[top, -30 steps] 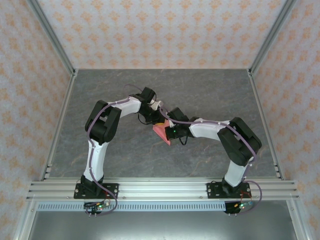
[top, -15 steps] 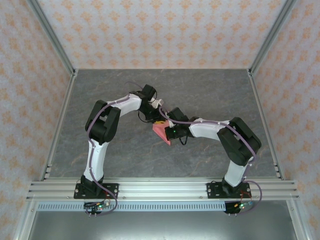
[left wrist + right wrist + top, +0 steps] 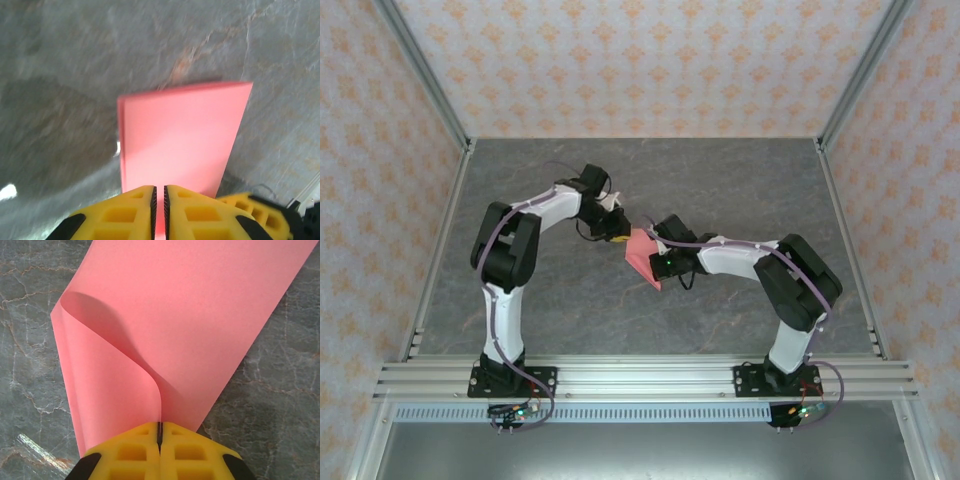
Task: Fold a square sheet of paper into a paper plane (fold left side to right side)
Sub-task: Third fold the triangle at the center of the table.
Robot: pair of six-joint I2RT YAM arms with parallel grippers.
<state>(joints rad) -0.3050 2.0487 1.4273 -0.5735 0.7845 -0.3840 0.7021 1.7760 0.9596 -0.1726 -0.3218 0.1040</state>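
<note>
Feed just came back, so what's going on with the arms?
The right gripper is shut on the salmon-pink square sheet of paper, which is curled over in a loose fold on the grey stone-patterned table. The left gripper, nearly closed, sits at the sheet's edge; whether it pinches is unclear.

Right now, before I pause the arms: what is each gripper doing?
Left gripper: jaws nearly shut at the edge of the square sheet of paper; whether it grips cannot be told.
Right gripper: shut on the sheet, which curls over.
</note>
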